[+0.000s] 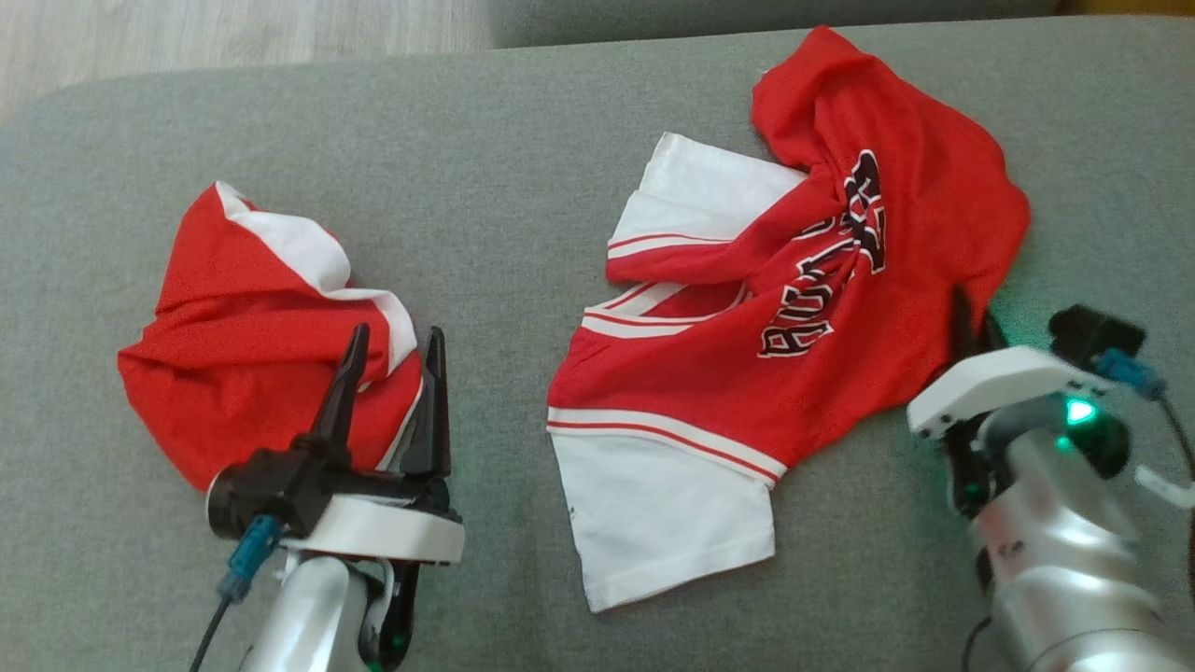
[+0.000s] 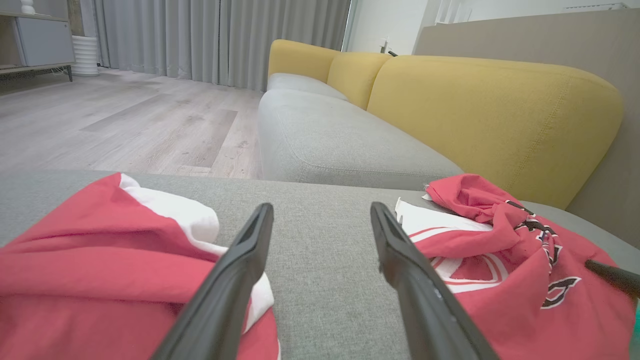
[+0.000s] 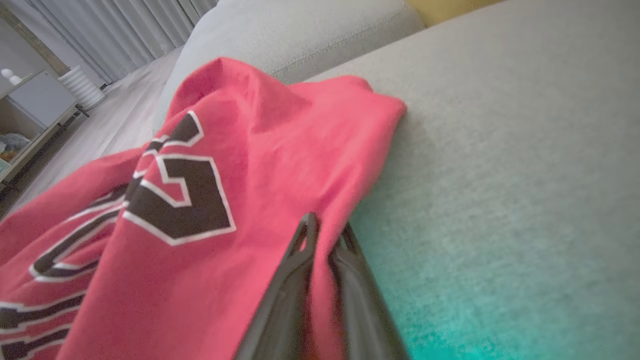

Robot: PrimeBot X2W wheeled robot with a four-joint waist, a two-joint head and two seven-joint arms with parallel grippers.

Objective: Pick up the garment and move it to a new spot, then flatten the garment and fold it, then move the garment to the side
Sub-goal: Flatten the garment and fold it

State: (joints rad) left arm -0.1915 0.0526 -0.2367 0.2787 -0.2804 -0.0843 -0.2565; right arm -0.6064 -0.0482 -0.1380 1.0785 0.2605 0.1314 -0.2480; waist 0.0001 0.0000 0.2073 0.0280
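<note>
**A:** How far along is this?

**B:** Barely begun, I'd judge. The jersey lies crumpled on the grey seat, right of the middle. Its twisted red top points toward the far edge and a white panel reaches toward the near edge. It isn't lifted, flattened or folded.

**A:** And the grippers?

**B:** The right gripper is at the jersey's right-hand border, toward the seat's near right corner. Its fingers are pressed almost together, with a fold of red cloth pinched between them. The left gripper has its fingers spread wide and holds nothing. It hangs over the near side of a second red-and-white bundle, which sits toward the seat's left edge, well apart from the jersey. I can't tell whether it touches that cloth.

**A:** So what's left?

**B:** Nearly everything: the lift and carry to a new spot, the spreading out, the fold, and the move to the side. All that shows so far is the first pinch. With only one border held, I'd expect the rest of the cloth to trail behind.

**A:** Any writing?

**B:** Black block lettering outlined in white arcs across the red chest. The cloth is twisted right through it, so only broken strokes show, and I can't read a word. I see no brand tag or label. The red lines on the white trim are only stripes.
</note>
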